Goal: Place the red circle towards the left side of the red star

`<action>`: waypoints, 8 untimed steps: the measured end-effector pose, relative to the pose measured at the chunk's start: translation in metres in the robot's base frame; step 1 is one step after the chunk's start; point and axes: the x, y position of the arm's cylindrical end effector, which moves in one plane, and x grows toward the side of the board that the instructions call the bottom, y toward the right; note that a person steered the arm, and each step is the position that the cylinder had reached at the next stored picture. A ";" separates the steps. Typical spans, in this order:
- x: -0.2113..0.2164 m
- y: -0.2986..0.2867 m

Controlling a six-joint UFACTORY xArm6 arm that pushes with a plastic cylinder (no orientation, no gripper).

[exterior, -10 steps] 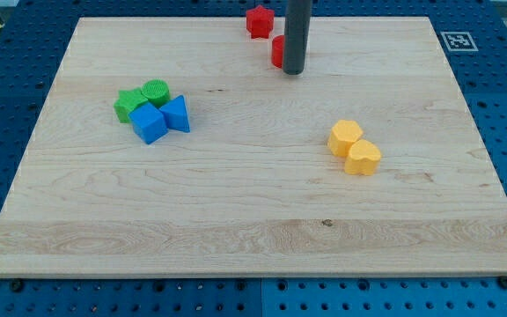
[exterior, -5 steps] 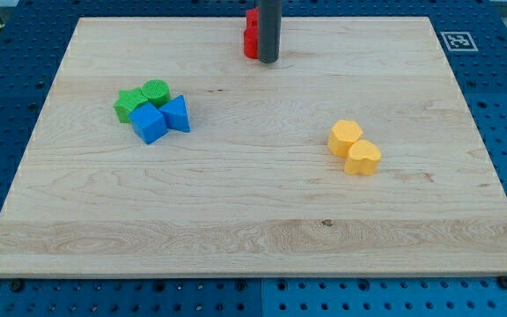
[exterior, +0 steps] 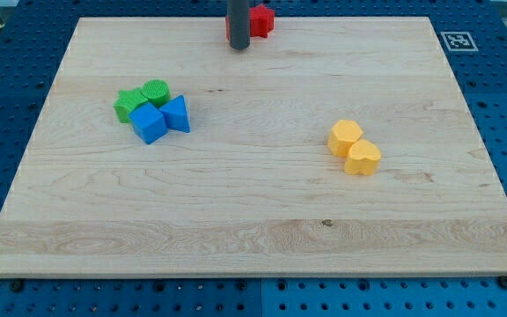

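Note:
The red star [exterior: 262, 19] sits at the top edge of the wooden board [exterior: 253, 220], about at the centre. My dark rod stands just to its left, with my tip [exterior: 238, 49] on the board below and left of the star. The red circle [exterior: 228, 27] is almost wholly hidden behind the rod. Only a thin red sliver of it shows at the rod's left edge, so it lies left of the star and against the rod.
A green cluster [exterior: 143, 97] and two blue blocks [exterior: 160, 118] sit together at the view's left. Two yellow blocks [exterior: 354, 147] sit at the right of centre. A black-and-white marker [exterior: 458, 40] is at the board's top right corner.
My tip has slid left along the top of the board, carrying the red circle from below and right of the red star to its left side. The star has shifted slightly.

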 end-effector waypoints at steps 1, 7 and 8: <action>-0.001 -0.001; 0.039 0.050; 0.039 0.050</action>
